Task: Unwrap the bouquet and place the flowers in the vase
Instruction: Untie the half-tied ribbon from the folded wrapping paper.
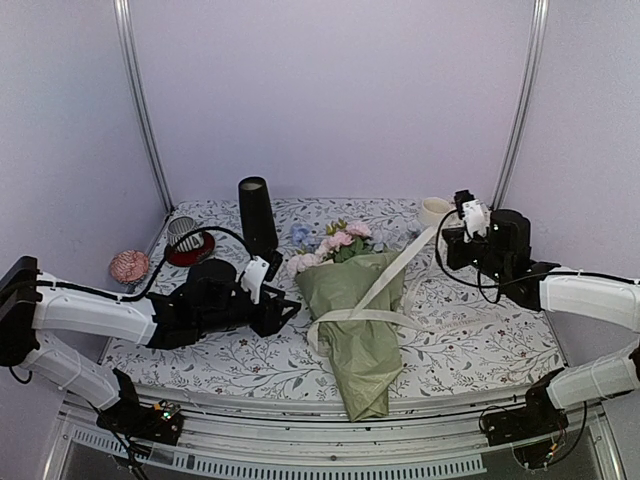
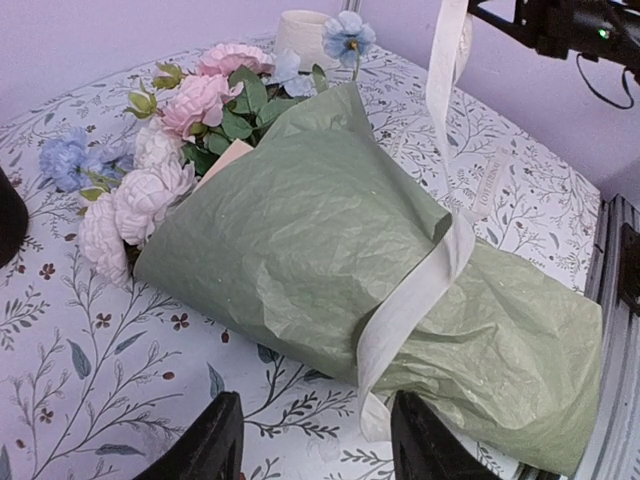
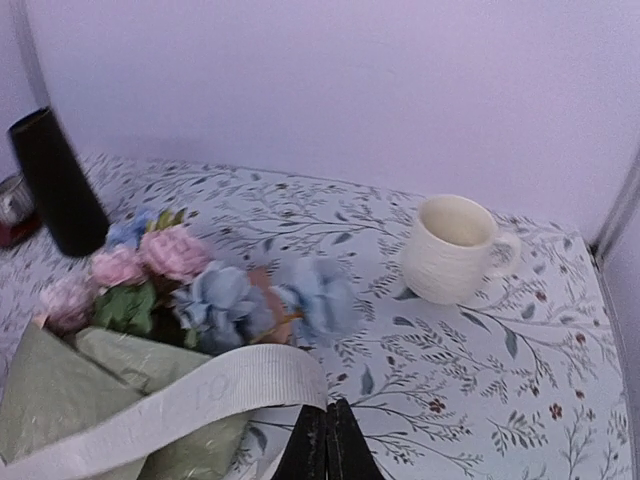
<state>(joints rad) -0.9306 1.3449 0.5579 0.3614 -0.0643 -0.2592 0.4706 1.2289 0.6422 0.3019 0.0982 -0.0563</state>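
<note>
The bouquet (image 1: 355, 320) lies on the table in sage-green paper, with its flowers (image 1: 335, 243) pointing to the back. A cream ribbon (image 1: 395, 272) runs taut from its waist up to my right gripper (image 1: 443, 232), which is shut on the ribbon's end. In the right wrist view the ribbon (image 3: 200, 395) comes out of the closed gripper (image 3: 327, 445). My left gripper (image 1: 288, 308) stands open at the bouquet's left side; in its wrist view the gripper (image 2: 318, 440) faces the paper (image 2: 300, 230) and ribbon (image 2: 420, 290) and holds nothing. The black vase (image 1: 257, 215) stands upright at the back left.
A cream mug (image 1: 435, 210) stands at the back right, close to my right gripper. A striped grey cup (image 1: 183, 235) on a red coaster and a pink ball (image 1: 129, 265) sit at the far left. The bouquet's stem end reaches the table's front edge (image 1: 300, 400).
</note>
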